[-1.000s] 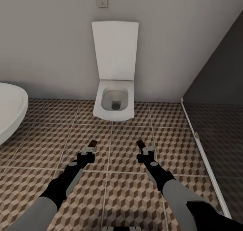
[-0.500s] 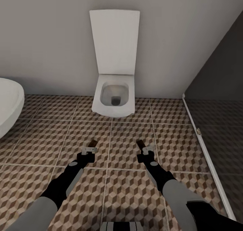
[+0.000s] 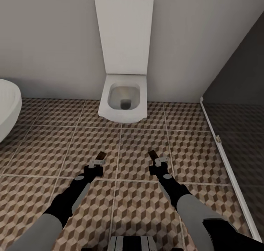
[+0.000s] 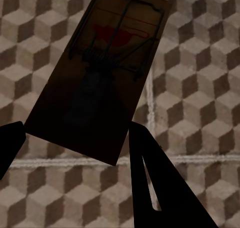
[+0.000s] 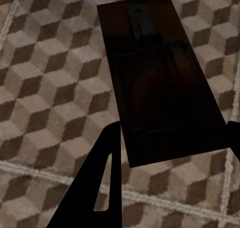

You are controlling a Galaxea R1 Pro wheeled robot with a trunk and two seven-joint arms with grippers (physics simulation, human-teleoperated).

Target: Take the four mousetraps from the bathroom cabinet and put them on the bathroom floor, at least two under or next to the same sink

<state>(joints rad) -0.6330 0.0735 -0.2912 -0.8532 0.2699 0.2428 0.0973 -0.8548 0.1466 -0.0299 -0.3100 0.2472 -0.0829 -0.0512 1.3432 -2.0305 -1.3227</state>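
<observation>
Mousetraps, one [image 3: 101,155] clamped in the left fingers [image 4: 150,173], one [image 3: 153,155] in the right fingers [image 5: 102,188], above bathroom floor [image 3: 139,207]; toilet [image 3: 123,104] ahead, bathtub [image 3: 7,108] beyond the left fingers

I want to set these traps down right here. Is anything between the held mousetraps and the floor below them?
Nothing visible: the left hand and right hand each hold a mousetrap above bare patterned floor tiles. The toilet stands farther ahead.

— What do you have at top centre?
— A white toilet [image 3: 124,104], lid [image 3: 124,34] raised against the pale wall [image 3: 47,42].
— And at your edges?
— A white bathtub [image 3: 6,108] rim at left; a dark glass partition [image 3: 238,108] at right.
</observation>
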